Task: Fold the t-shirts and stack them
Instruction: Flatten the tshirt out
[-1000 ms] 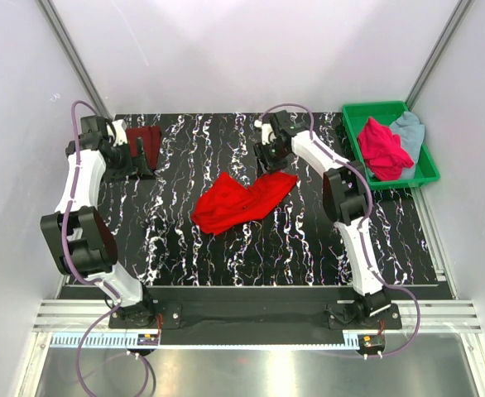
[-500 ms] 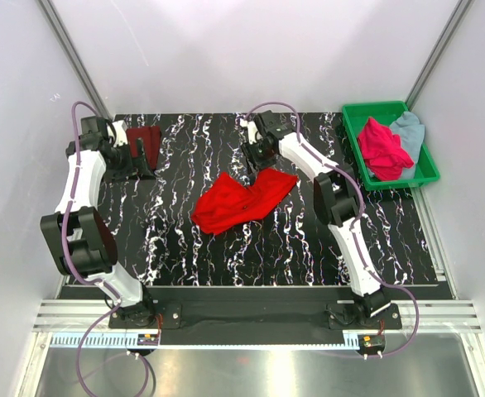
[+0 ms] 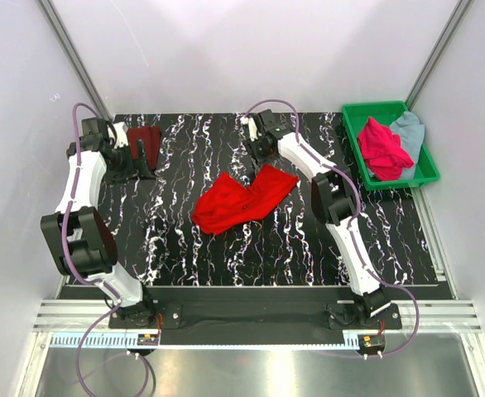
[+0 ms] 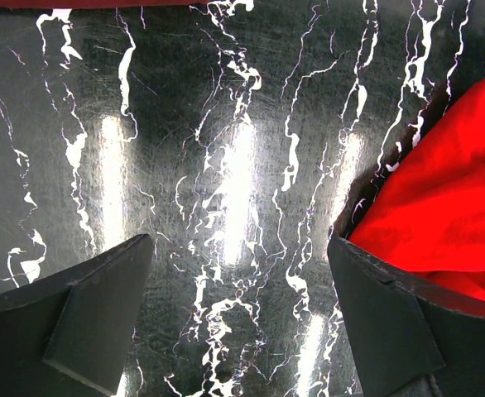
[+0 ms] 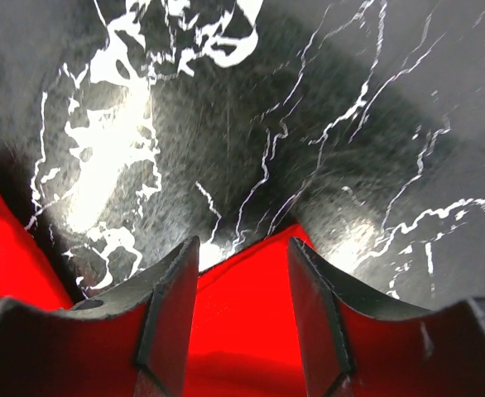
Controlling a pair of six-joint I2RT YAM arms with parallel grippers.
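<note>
Slid left since a second ago: right gripper (image 5: 242, 244), jaws apart, astride upper-right edge of bright red t-shirt (image 3: 238, 203) at frame centre. Left gripper (image 4: 238, 241) spread wide over bare table (image 3: 309, 248) at upper left, beside dark maroon t-shirt (image 3: 148, 136). Magenta-pink t-shirt (image 3: 383, 149) and pale grey-blue t-shirt (image 3: 410, 128) heaped in green tray (image 3: 429, 174), upper right.
</note>
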